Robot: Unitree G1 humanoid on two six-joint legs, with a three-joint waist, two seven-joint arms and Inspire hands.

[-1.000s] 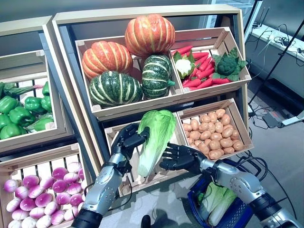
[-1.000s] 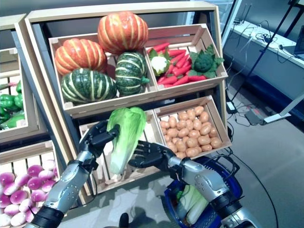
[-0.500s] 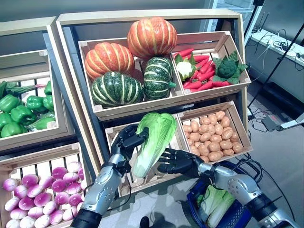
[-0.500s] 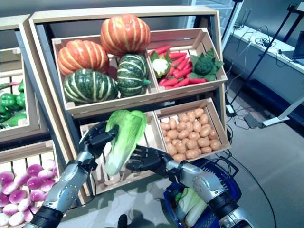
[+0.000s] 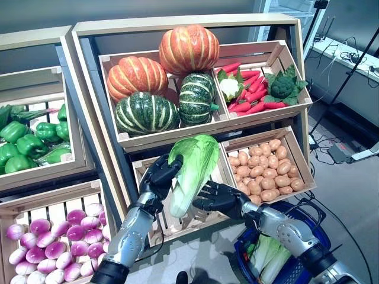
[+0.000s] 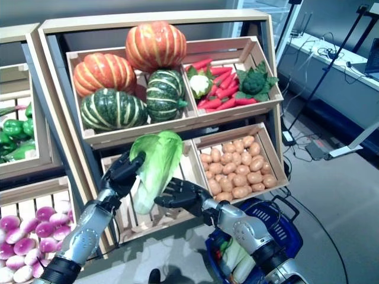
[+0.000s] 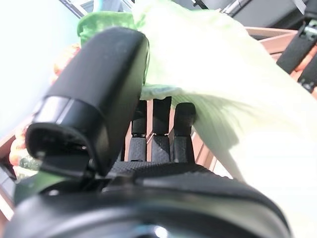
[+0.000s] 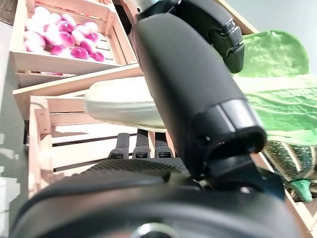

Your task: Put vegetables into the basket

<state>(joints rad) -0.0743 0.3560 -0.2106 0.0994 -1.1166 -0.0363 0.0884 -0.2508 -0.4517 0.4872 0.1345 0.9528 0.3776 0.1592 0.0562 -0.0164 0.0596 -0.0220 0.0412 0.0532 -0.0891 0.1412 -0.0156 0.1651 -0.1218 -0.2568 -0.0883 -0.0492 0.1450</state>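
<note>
A pale green napa cabbage [image 5: 190, 170] hangs upright in front of the lower wooden crate [image 5: 188, 224], held between my two hands. My left hand [image 5: 157, 177] grips its left side, thumb [image 7: 99, 84] curled over the leaf [image 7: 233, 94] and fingers behind it. From the right, my right hand [image 5: 218, 197] rests against the white stem [image 8: 126, 101] with its fingers spread and straight. The blue basket [image 6: 283, 220] sits low at the right, under my right forearm, with more cabbage [image 5: 267, 258] lying in it.
The wooden stand holds striped pumpkins [image 5: 160, 77], a crate of red chillies, cauliflower and broccoli [image 5: 256, 89], and potatoes [image 5: 263, 171]. To the left are green peppers [image 5: 23, 145] and purple-white bulbs [image 5: 47, 242]. Grey floor lies to the right of the basket.
My right hand has closed in leftward against the cabbage stem. The left hand's grip has stayed at the same place on the leaf. The cabbage stays roughly in place.
</note>
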